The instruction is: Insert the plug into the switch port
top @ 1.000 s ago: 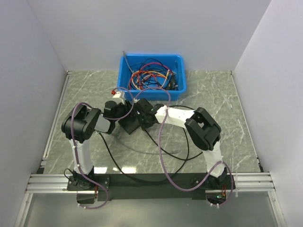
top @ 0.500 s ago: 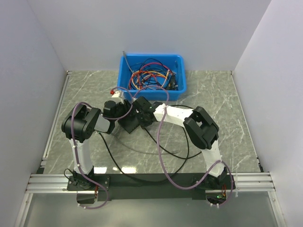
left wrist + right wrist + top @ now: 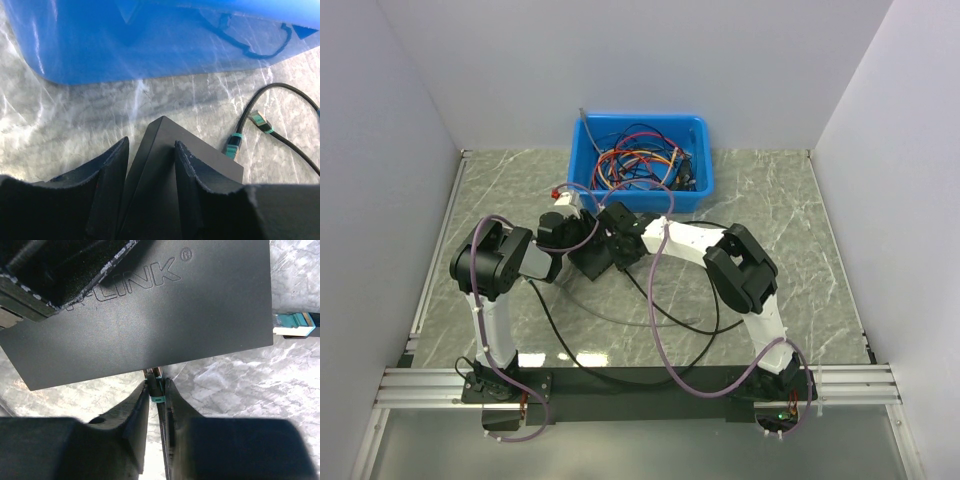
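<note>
The right arm (image 3: 740, 268) has edged left toward the flat black network switch (image 3: 150, 315) on the grey marble counter (image 3: 800, 220). The left gripper (image 3: 151, 150) clamps its corner; only the right wrist view shows the right gripper (image 3: 156, 385) pinching the teal-booted plug (image 3: 158, 399) at its edge. A blue cable bin (image 3: 582, 150) stands just behind.

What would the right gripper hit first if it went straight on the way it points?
The switch. Its edge lies directly ahead of the right gripper, and the plug it pinches looks to be right at that edge, though depth is unclear.
</note>
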Action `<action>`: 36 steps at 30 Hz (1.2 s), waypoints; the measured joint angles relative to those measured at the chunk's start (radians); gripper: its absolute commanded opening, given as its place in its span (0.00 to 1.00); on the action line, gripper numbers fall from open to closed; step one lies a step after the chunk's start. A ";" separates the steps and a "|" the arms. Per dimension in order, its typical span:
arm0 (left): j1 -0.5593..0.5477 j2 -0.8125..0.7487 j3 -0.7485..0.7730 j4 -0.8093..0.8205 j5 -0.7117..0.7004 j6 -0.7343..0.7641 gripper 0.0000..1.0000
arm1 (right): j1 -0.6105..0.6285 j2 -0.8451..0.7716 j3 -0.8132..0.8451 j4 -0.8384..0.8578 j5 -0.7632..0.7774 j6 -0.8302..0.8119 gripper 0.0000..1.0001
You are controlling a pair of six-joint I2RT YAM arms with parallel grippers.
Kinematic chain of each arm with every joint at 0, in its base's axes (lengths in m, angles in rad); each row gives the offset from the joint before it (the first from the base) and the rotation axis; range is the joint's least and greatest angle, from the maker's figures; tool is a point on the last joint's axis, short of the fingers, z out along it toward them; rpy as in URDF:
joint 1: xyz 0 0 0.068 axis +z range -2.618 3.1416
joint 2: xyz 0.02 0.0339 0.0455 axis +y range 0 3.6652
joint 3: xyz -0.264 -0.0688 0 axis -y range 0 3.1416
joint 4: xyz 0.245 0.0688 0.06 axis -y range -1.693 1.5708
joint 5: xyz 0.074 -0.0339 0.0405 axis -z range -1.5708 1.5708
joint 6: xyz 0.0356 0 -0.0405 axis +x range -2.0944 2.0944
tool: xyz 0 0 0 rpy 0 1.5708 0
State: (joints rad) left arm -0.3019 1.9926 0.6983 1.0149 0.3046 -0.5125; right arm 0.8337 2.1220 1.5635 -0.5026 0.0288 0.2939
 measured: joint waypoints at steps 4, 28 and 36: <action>0.001 0.000 0.001 -0.003 -0.008 -0.006 0.45 | -0.005 -0.005 -0.018 0.072 0.014 0.003 0.40; 0.001 0.000 0.006 -0.029 -0.010 -0.077 0.45 | -0.006 -0.165 -0.338 0.422 0.056 0.027 0.70; -0.025 0.000 -0.003 -0.037 0.061 -0.125 0.45 | 0.004 -0.265 -0.380 0.582 0.051 0.057 0.71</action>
State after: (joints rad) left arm -0.3267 1.9930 0.6956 0.9775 0.3660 -0.6373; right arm 0.8379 1.8568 1.1835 0.0795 0.0795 0.3511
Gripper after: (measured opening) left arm 0.450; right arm 0.704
